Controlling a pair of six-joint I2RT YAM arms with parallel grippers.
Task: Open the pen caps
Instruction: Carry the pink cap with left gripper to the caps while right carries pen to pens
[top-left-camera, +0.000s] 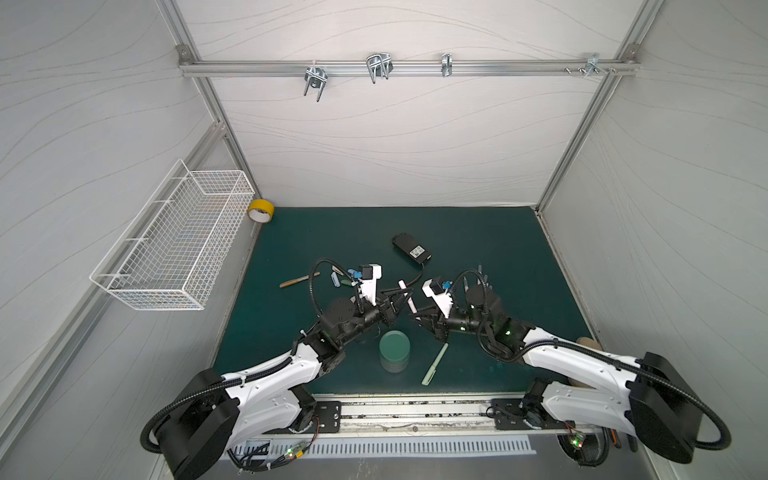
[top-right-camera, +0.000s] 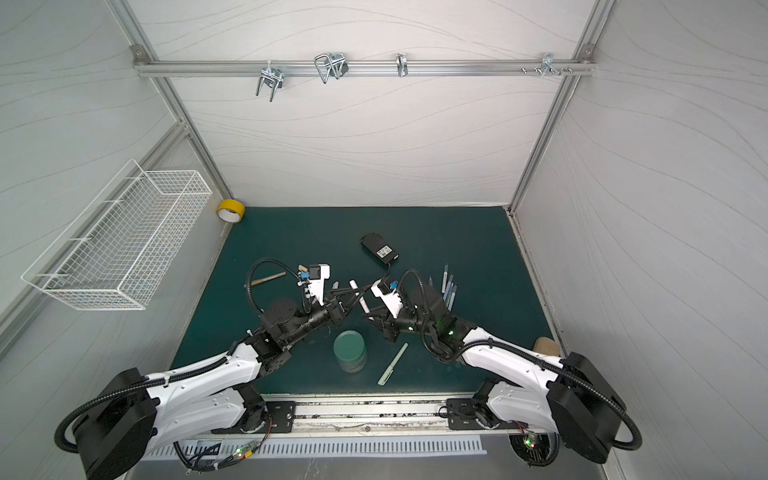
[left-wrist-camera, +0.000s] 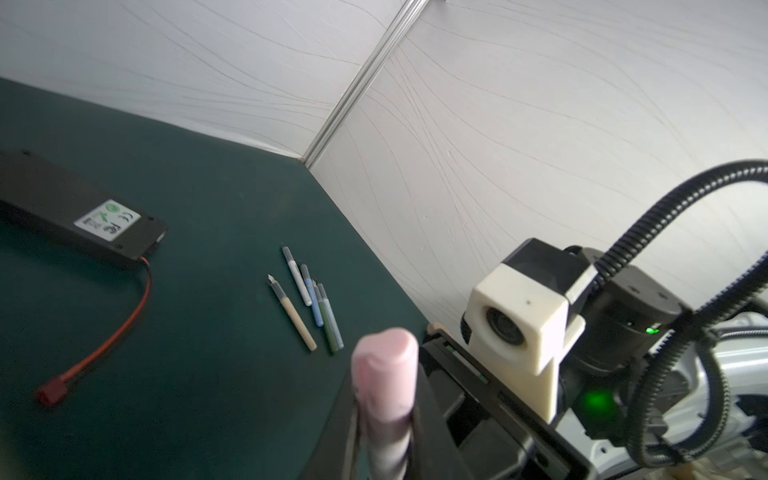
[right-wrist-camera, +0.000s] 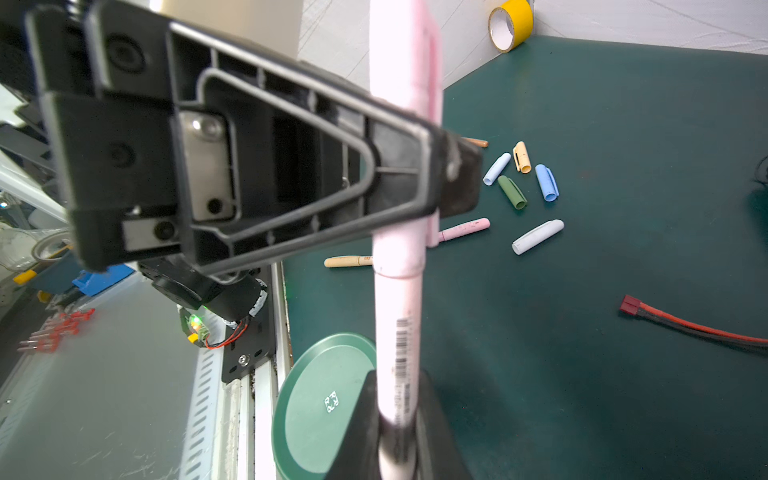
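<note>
Two grippers clamped on one pink pen, cap on

In both top views we see the left gripper and the right gripper meet just below frame centre, above the green mat, each closed narrow on the pink pen. The left pinches its cap and the right pinches the barrel, with the cap seated on the barrel. We find loose caps left of centre, uncapped pens right of centre, and a capped green pen lower down, beside the round green lid
</note>
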